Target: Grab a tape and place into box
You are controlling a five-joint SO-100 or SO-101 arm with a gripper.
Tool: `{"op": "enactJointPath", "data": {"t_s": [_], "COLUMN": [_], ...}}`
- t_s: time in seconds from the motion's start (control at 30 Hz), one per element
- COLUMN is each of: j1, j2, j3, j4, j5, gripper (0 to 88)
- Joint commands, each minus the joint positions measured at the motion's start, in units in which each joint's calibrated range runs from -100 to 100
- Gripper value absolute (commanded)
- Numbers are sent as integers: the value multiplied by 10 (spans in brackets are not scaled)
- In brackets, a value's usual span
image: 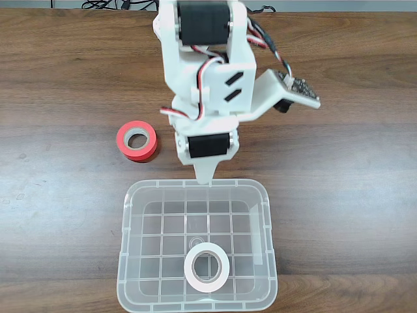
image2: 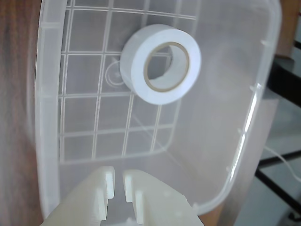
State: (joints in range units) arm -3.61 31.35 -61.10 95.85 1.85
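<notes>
One white tape (image: pixel 206 267) flat inside clear box (image: pixel 129 261), red roll (image: pixel 137 140) outside

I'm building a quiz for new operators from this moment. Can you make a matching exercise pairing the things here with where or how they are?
Things:
1. small white ring-shaped tape roll
2. red tape roll with grey core
3. large clear plastic box
4. white two-finger tool

States:
A. nearly closed, empty, over the box's rim
B. lying flat inside the box
C. on the wooden table, outside the box
D. holds one roll

Pairs: 1-B, 2-C, 3-D, 4-A
</notes>
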Motion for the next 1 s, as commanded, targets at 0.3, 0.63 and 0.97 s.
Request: {"op": "enactJointPath", "data": {"t_s": [0.3, 0.63, 0.97], "j1": [-5, -43, -46], "j2": [-377, -639, -889], "j3": [103, 505, 916], "j4": [42, 41, -48], "j5": [-3, -3, -6], "gripper": [13, 13, 13]}}
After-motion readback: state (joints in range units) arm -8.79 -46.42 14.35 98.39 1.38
